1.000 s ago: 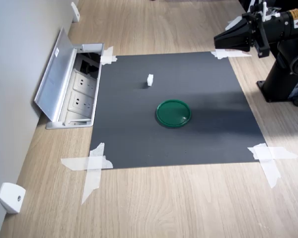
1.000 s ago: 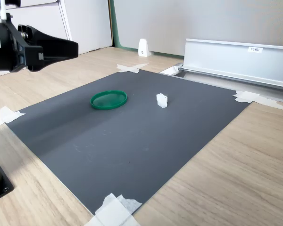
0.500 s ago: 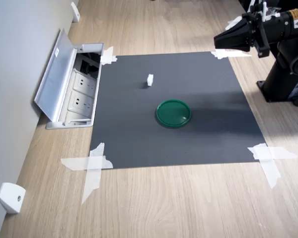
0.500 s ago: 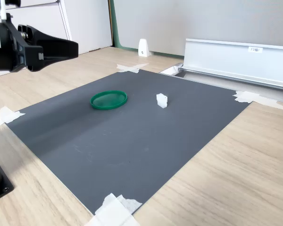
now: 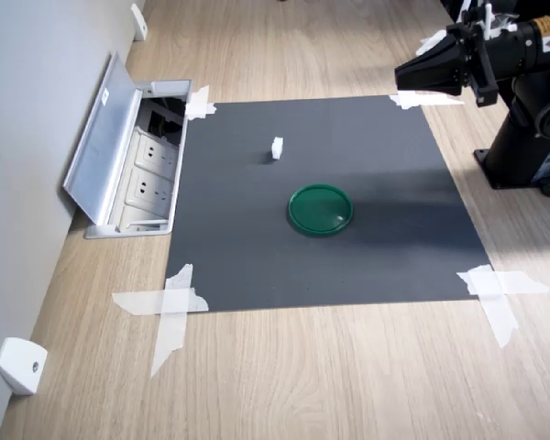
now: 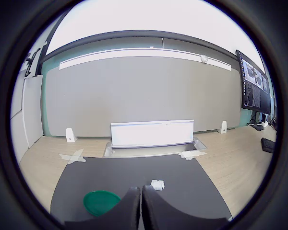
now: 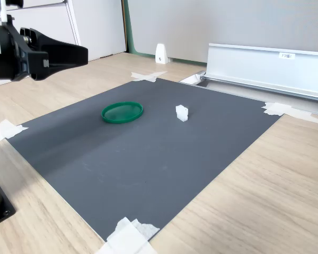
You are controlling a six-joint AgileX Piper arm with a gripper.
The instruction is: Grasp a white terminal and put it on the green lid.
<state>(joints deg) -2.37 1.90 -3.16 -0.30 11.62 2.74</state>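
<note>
In the first exterior view we see the tiny white plastic terminal block (image 5: pixel 277 148) standing on the dark grey mat (image 5: pixel 367 257), a little apart from the round flat green plastic lid (image 5: pixel 320 208), and in the wrist view our black pincer (image 6: pixel 141 203) is pressed together, holding nothing.

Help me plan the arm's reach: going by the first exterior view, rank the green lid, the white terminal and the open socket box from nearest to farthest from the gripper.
From the gripper, in the first exterior view:
1. green lid, mid-mat, below-left of the gripper.
2. white terminal, further left on the mat; close to the lid's distance.
3. socket box, beyond the mat's left edge, at the wall.
</note>
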